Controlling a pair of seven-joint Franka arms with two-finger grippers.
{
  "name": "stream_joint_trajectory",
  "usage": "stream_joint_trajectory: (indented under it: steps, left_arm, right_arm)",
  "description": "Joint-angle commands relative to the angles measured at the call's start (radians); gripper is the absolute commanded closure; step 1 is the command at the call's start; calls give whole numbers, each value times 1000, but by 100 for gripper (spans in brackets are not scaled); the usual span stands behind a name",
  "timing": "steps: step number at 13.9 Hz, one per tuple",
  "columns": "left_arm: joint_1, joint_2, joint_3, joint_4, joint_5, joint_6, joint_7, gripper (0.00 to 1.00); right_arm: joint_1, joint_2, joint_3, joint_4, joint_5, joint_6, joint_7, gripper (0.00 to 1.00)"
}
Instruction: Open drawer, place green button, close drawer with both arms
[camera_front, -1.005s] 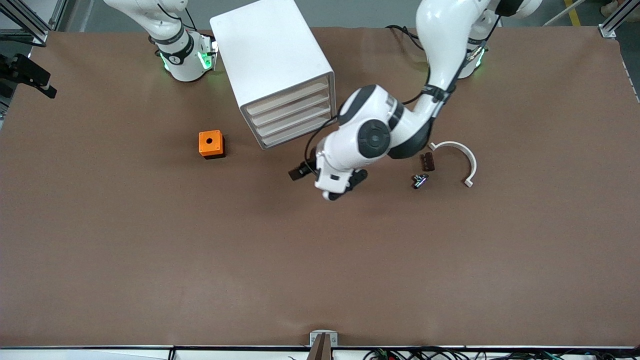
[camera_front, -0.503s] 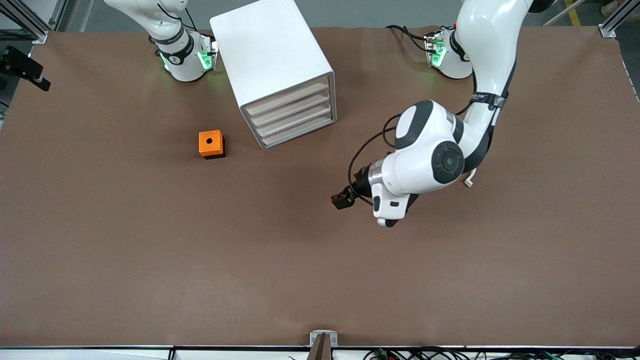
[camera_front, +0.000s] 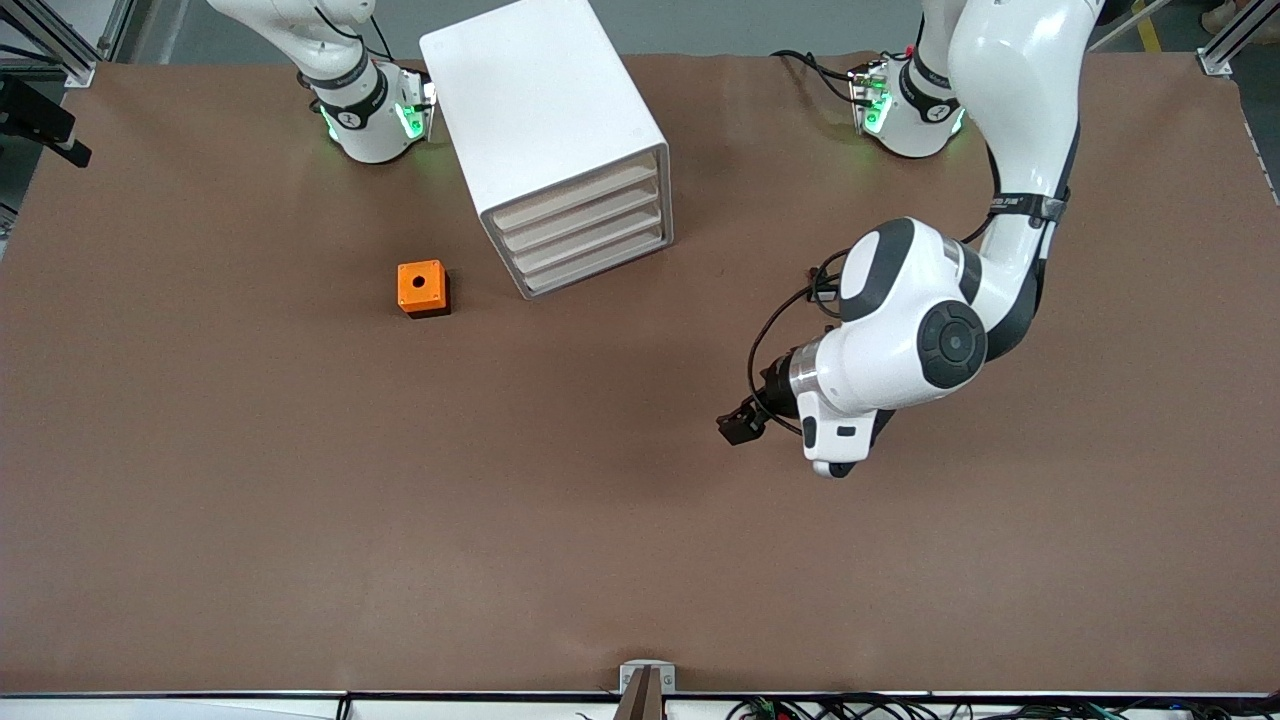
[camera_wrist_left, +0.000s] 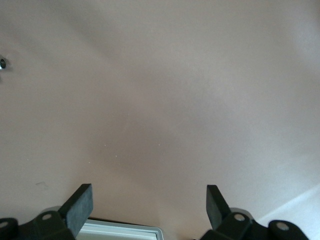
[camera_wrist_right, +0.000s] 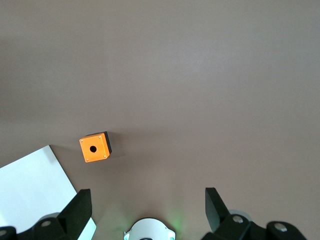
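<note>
The white cabinet (camera_front: 545, 120) stands near the robots' bases with its four alike drawers (camera_front: 585, 235) all shut. The button is hidden in the front view under the left arm. My left gripper (camera_front: 838, 468) hangs over bare brown table, off from the cabinet toward the left arm's end. In the left wrist view it (camera_wrist_left: 148, 207) is open and empty. A tiny dark thing (camera_wrist_left: 2, 62) shows at that view's edge; I cannot tell what it is. My right gripper (camera_wrist_right: 145, 207) is open and empty, high over the table, at the left edge of the front view.
An orange cube with a hole (camera_front: 422, 288) sits on the table beside the cabinet, toward the right arm's end; it also shows in the right wrist view (camera_wrist_right: 95, 147). The right arm's base (camera_front: 365, 110) stands next to the cabinet.
My left arm has swung from the cabinet's front toward its own end of the table and lower in the front view. It now covers the button, the black part and a white arc.
</note>
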Motion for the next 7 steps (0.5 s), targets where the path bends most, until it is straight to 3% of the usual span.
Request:
stream_joint_trajectory:
  steps: [1,3,5,7]
  left_arm:
    - [7,-30,-5,-19,36,-14,-1,0]
    - [16,-35,-4,-17,66,-14,9,0]
    - [36,-61,-12,-17,151,-12,125,0]
    - [58,-120,-9,-26,159,-33,268,0]
  right_arm:
    - [-7,-7,11,2,-27,-5,-15,0]
    - [1,-9,17,2,-50,14,-15,0]
    - [4,-11,17,2,-56,43,-15,0]
    - [3,-11,16,-1,-55,58,-12,0]
